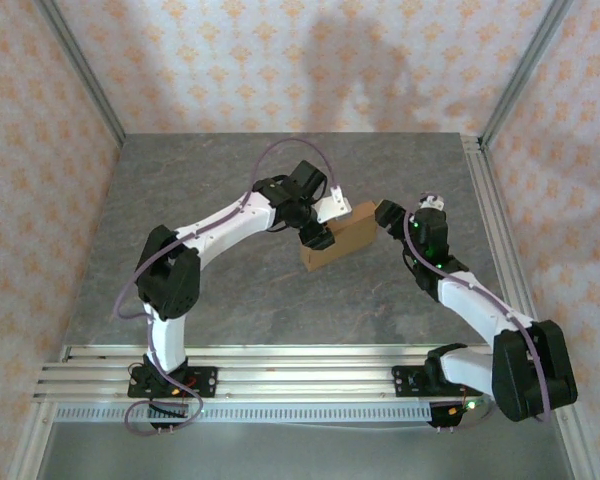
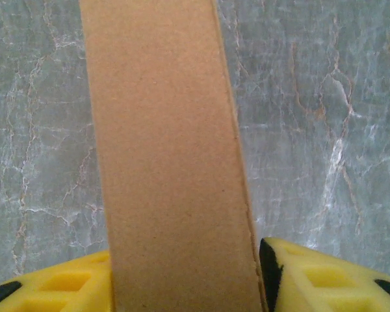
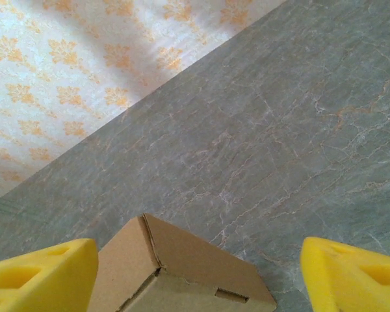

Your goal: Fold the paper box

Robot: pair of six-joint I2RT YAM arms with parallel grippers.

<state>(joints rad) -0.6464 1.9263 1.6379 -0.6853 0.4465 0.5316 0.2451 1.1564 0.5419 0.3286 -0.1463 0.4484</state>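
Near edge: both arm bases are bolted to silver rails [image 1: 280,365] along the front of the bench [image 1: 230,300].
Left arm [image 1: 220,230]: it reaches up and inward to the middle of the bench.
Left fingers [image 2: 312,279]: yellow, closed onto a brown cardboard panel, one on each side edge, with the black pad against the right edge.
Right arm [image 1: 470,295]: it stretches in from the right towards the same spot.
Right fingers [image 3: 351,273]: spread wide, holding nothing, with a corner of the box between them and apart from both.
Paper box [image 1: 345,238]: plain brown, mid-bench between the two arms, its left end in the left grip.
Far side: grey marbled bench top, then patterned orange-and-white walls [image 1: 280,60].
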